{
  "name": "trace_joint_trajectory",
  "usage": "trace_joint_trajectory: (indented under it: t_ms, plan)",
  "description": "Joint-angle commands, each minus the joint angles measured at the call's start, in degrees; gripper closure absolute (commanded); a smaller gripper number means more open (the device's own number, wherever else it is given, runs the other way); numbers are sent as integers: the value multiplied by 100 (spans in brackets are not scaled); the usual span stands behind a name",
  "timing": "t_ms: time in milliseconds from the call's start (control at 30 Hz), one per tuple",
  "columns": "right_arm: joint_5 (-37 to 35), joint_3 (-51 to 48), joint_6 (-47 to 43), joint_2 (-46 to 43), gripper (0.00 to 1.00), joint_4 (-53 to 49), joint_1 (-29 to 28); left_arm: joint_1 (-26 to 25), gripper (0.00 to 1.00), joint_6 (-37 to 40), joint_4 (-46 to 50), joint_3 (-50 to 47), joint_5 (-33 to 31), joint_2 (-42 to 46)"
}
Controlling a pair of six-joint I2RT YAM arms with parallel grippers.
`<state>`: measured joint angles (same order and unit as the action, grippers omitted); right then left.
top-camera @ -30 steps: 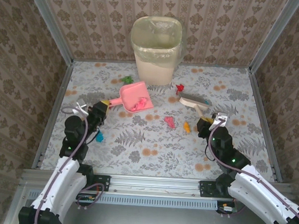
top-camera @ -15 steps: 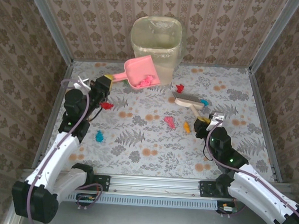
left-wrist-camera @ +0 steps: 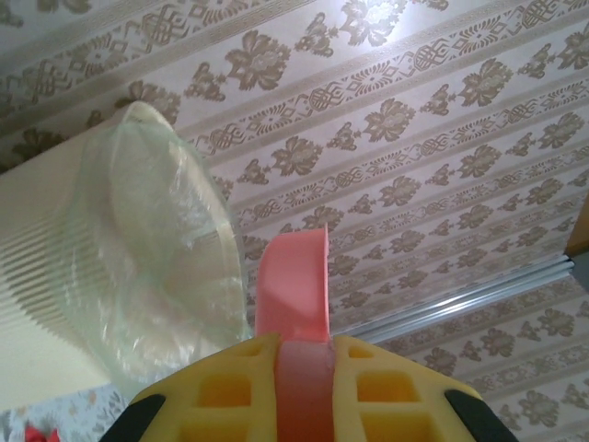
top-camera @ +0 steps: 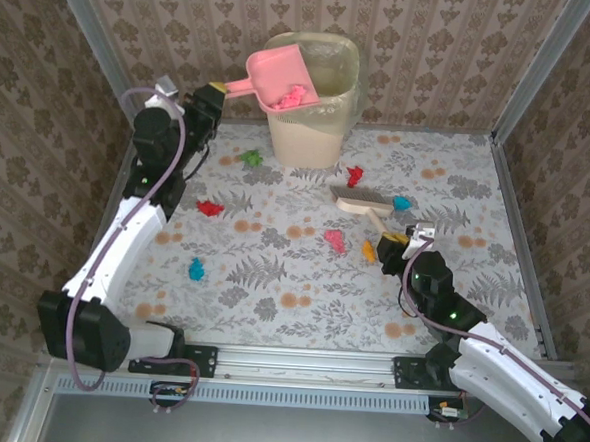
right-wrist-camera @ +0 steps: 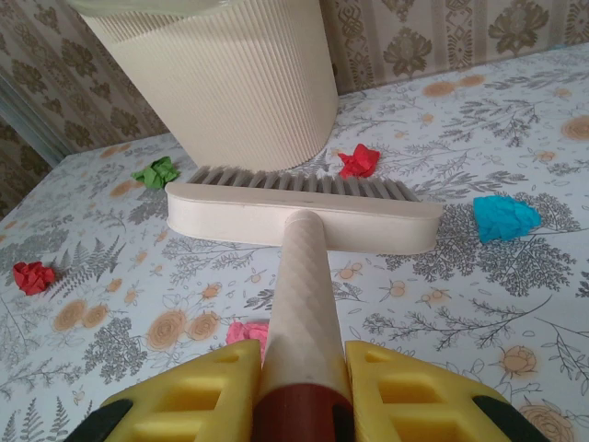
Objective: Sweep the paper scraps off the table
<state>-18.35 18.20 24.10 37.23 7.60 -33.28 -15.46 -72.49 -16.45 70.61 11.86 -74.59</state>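
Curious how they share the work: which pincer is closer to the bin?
Left. The left pincer is raised beside the bin, holding the pink dustpan over its rim; the right pincer is low in front of the bin, gripping the brush.

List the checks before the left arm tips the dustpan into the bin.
1. Grip: left end effector shut on the dustpan handle, ok.
2. Load: pink scraps sit inside the pan, ok.
3. Pan over the bin opening: cannot tell; it overlaps the rim from above, height unclear.
4. Right end effector shut on the brush handle: ok.
5. Sweep finished: not ok; green scrap, red scrap, blue scrap and others lie on the table.
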Motion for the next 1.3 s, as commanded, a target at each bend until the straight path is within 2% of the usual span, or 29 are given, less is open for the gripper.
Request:
trace_joint_trajectory:
  t_ms: [0,600,867,1067,1267]
  plan:
    - [68,-69,-122,-50,100,489,-45,-26,100,717,210,717,-96,-402]
    - [61,-93,-301,-50,100,588,-109,-75,100,3313,2001,4481,334,-2911]
    - [90,-104,-338,-85,100,585,-112,-288,100,4662,2805,5911,223,-3744]
    - [77,-108,-345,-58,100,594,-118,-437,100,5214,3213,6564,26,-4118]
    - [55,-123,-355,-50,100,612,-118,-518,100,5390,3226,6636,-115,-4113]
